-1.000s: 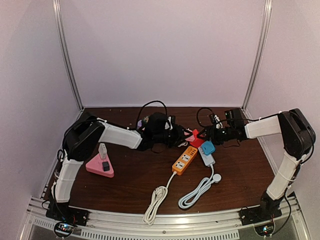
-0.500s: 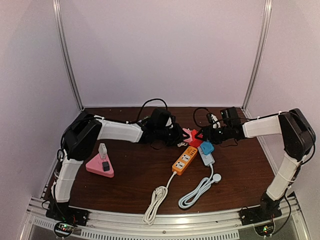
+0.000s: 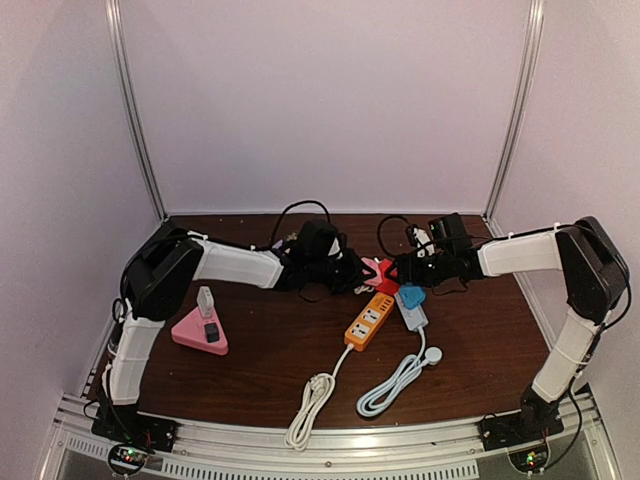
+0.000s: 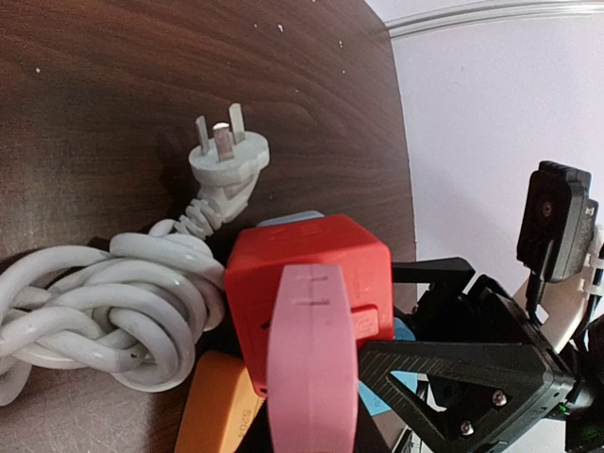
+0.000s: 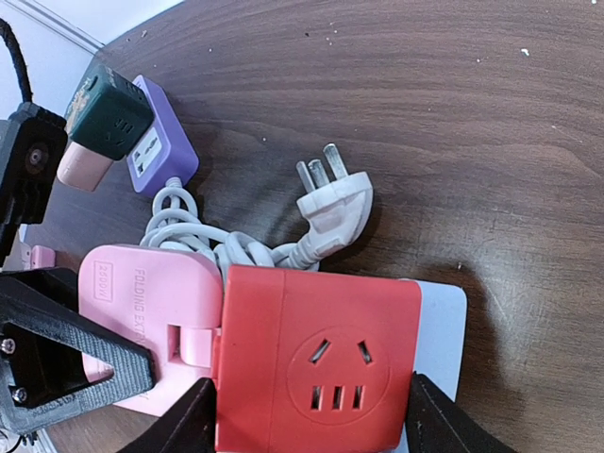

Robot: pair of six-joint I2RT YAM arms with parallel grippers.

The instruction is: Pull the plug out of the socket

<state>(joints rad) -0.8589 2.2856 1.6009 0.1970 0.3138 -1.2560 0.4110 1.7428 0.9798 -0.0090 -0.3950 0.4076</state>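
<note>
A red cube socket sits at the table's middle, joined to a pink folding plug on its left side. In the right wrist view my right gripper is around the red cube, with a black finger on each side. The pink plug is attached to the cube's left face. In the left wrist view the pink plug fills the middle in front of the red cube. My left gripper is shut on the plug. My right gripper faces it.
A white cord bundle with a three-pin plug lies behind the cube. An orange power strip and a white strip with a blue plug lie in front. A pink triangular socket stands left. A purple socket with a dark green cube lies behind.
My right gripper has stayed near the middle with the red cube. My left gripper has barely moved. Cube and pink plug remain joined.
</note>
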